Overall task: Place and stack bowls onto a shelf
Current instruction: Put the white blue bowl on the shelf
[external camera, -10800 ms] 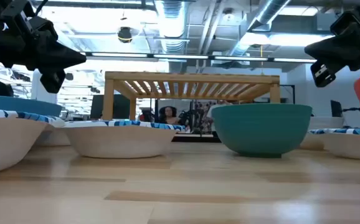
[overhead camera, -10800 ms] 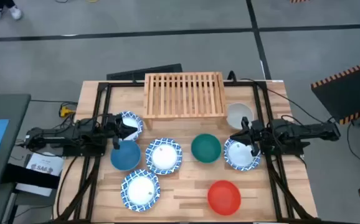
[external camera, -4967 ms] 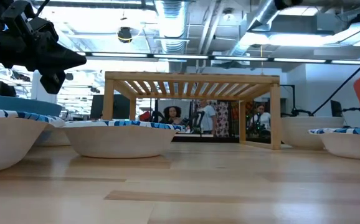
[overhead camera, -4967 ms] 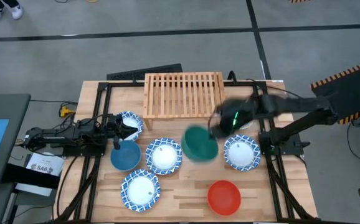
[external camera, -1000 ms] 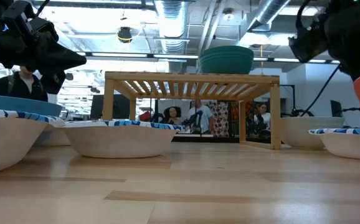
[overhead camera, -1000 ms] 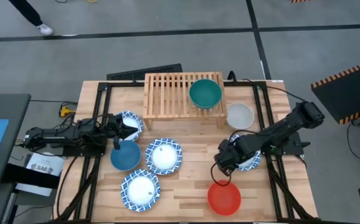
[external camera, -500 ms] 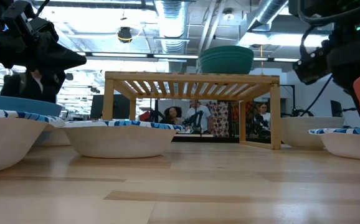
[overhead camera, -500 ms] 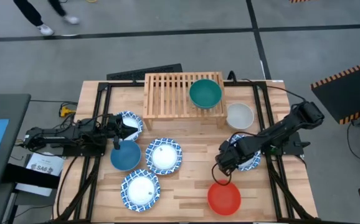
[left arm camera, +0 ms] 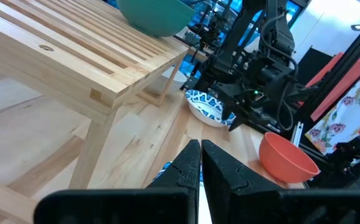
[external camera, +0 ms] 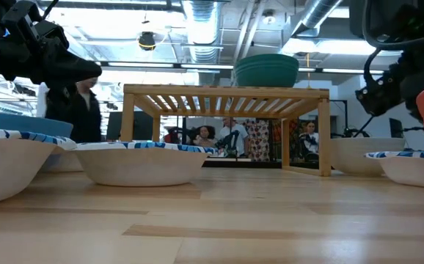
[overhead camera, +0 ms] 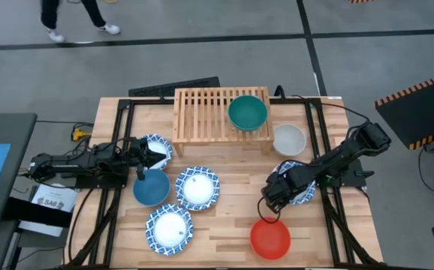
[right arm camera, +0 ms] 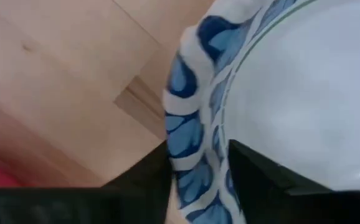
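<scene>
On the plank table, the right gripper straddles the rim of a patterned bowl, fingers either side, not closed. The left gripper waits nearly closed, empty. A green bowl sits on the shelf. People stand behind the table.

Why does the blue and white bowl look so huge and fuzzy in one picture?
In the right wrist view the patterned bowl sits right against the camera, so its rim fills the picture and blurs; in the high view the same bowl looks small and sharp beside the right gripper.
</scene>
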Robot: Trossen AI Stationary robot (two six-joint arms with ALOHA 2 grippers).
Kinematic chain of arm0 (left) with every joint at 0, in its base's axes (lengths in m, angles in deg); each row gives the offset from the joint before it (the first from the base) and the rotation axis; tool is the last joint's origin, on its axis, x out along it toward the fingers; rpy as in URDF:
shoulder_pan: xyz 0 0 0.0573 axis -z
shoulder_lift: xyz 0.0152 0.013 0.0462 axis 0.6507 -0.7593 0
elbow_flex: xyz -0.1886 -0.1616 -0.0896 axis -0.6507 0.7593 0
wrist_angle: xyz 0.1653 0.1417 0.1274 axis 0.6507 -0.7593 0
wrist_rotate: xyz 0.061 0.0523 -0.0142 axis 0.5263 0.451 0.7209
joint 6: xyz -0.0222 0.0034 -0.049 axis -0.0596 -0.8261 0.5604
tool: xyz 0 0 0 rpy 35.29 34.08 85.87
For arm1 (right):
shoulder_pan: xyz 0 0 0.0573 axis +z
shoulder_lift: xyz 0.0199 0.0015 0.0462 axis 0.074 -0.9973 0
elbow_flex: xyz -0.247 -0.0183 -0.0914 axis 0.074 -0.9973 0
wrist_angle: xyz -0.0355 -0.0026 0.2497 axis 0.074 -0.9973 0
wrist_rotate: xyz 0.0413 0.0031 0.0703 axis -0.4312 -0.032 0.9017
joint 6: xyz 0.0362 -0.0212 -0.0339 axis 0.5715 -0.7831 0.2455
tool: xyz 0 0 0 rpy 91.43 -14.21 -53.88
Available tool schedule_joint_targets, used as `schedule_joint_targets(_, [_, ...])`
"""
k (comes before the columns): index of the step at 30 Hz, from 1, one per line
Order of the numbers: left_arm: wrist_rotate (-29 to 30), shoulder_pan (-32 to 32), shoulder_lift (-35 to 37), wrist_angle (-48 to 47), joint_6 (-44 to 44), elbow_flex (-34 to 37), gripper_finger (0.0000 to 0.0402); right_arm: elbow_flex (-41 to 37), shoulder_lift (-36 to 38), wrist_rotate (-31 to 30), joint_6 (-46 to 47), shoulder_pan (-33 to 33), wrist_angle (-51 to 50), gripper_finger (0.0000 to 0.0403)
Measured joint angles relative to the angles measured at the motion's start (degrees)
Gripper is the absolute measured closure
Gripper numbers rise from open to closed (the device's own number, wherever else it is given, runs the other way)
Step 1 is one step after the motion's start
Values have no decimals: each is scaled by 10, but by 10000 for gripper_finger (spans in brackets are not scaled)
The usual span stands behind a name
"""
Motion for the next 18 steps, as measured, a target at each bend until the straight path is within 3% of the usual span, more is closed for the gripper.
schedule_joint_targets(7, [0,0,0,0,0,0,401,79,15,14,-49,17,-81,381])
schedule_joint_targets(13, [0,0,0,0,0,0,402,240,25,17,-145,19,-210,382])
schedule_joint_targets(18, [0,0,0,0,0,0,401,377,19,87,-287,19,-183,383])
